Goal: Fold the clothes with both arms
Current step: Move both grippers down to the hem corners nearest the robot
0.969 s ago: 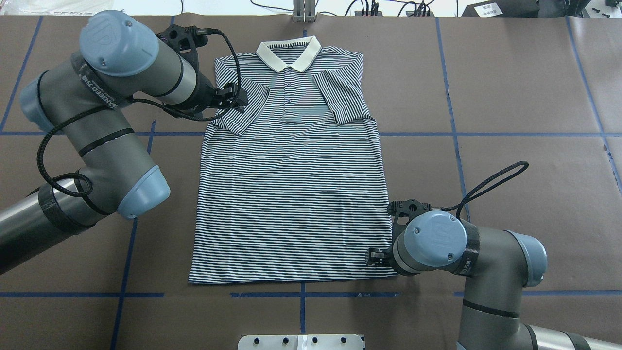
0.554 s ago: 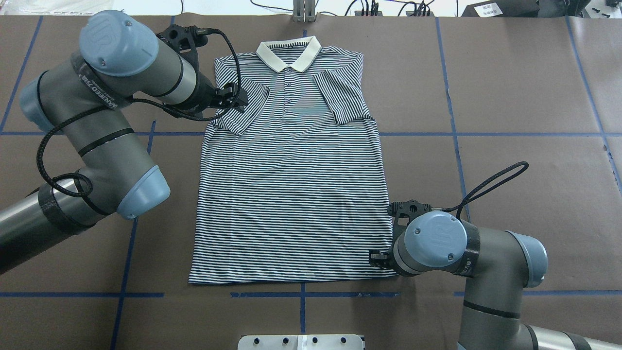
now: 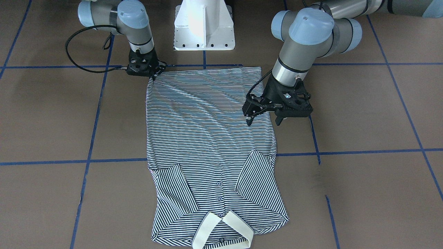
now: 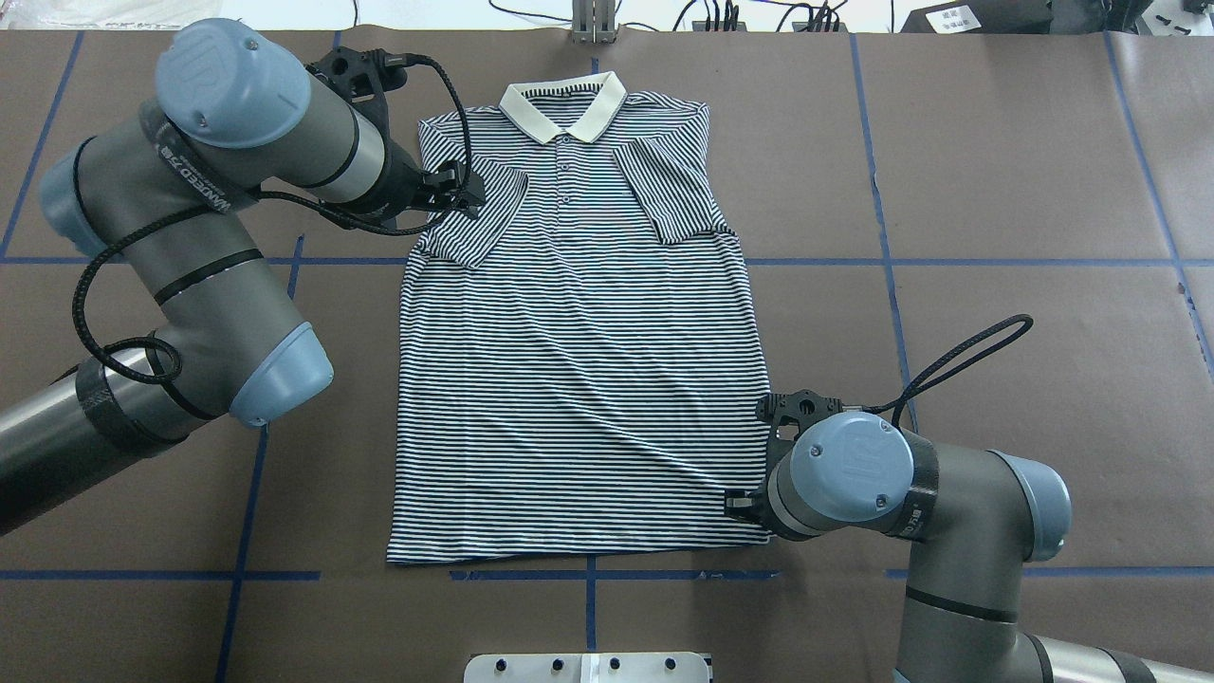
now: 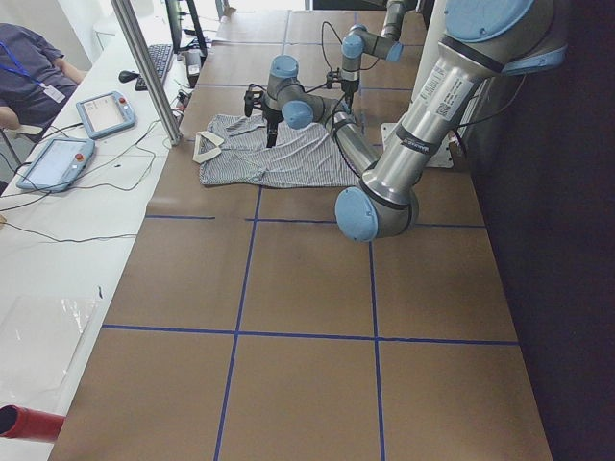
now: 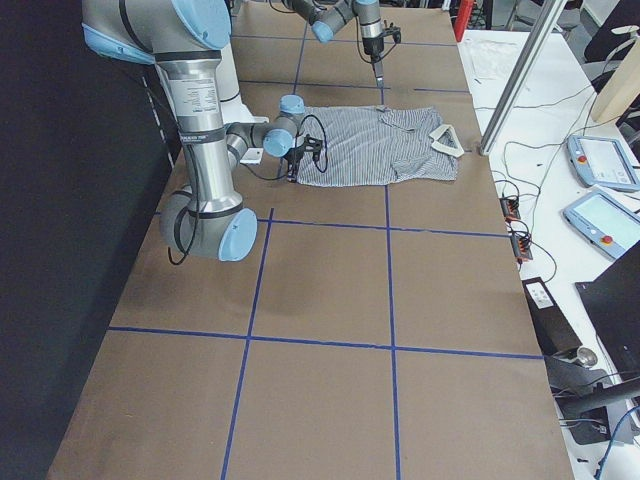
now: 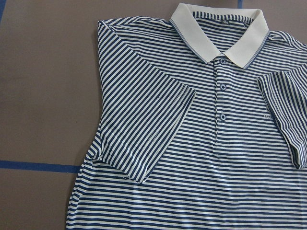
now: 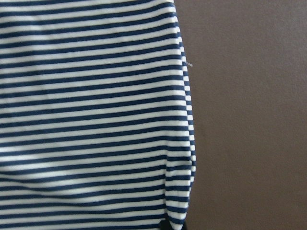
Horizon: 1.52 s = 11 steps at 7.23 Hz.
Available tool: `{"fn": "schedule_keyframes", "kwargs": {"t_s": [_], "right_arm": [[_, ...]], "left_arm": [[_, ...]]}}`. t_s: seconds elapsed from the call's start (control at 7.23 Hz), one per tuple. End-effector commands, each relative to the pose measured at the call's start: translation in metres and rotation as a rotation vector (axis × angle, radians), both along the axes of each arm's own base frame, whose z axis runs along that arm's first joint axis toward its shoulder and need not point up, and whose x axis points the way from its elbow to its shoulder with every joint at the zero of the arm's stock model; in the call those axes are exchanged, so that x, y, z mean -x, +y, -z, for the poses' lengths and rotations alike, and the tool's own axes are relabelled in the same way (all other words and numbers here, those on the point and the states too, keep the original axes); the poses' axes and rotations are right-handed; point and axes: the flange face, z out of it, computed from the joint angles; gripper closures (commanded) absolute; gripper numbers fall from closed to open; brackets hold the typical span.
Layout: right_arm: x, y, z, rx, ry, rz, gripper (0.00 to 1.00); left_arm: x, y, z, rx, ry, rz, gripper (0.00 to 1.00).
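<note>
The thin navy-and-white striped polo shirt (image 4: 569,379) looks soft and light, best taken at its hem corners. The right gripper (image 3: 151,73) pinches one corner; the left gripper (image 3: 264,119) hangs open.

Polo shirt (image 4: 569,379) flat on table (image 4: 996,190)

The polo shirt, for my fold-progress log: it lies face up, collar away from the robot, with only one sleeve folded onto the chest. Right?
Not quite. Both sleeves are folded onto the chest of the polo shirt, as the overhead exterior view shows; the rest is correct.
</note>
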Motion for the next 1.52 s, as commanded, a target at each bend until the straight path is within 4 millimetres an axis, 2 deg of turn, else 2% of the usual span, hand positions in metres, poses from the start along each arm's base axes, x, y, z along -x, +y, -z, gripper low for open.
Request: {"fn": "schedule_keyframes", "kwargs": {"t_s": [0.0,0.14,0.28,0.42,0.55,0.69,0.83,0.97,1.25,1.38], "right_arm": [[-0.001,0.001,0.015,-0.008,-0.027,0.001,1.0],[-0.003,0.001,0.025,-0.018,-0.048,-0.002,1.0],[-0.009,0.002,0.035,-0.033,-0.071,-0.01,1.0],[-0.011,0.001,0.037,-0.037,-0.076,-0.011,1.0],[-0.012,-0.002,0.038,-0.062,-0.078,-0.023,1.0],[-0.019,-0.003,0.048,-0.08,-0.098,-0.031,1.0],[-0.023,-0.003,0.059,-0.089,-0.119,-0.035,1.0],[-0.025,-0.004,0.061,-0.092,-0.125,-0.037,1.0],[-0.027,-0.004,0.081,-0.103,-0.161,-0.042,1.0],[-0.027,-0.005,0.082,-0.101,-0.162,-0.043,1.0]], "left_arm": [[0.0,0.0,0.002,-0.002,0.002,0.0,0.0],[0.0,0.0,-0.001,0.0,0.0,0.0,0.0],[-0.007,0.011,-0.006,0.014,0.003,-0.018,0.0],[-0.017,0.055,-0.031,0.095,0.021,-0.044,0.0],[-0.016,0.101,-0.038,0.161,0.054,-0.04,0.0],[-0.008,0.146,-0.041,0.241,0.084,0.025,0.04],[-0.016,0.184,-0.045,0.269,0.081,0.034,0.04],[-0.046,0.222,-0.071,0.329,0.035,0.046,0.04],[-0.081,0.259,-0.093,0.406,-0.013,0.123,0.04],[-0.093,0.282,-0.107,0.435,-0.075,0.131,0.04]]}}
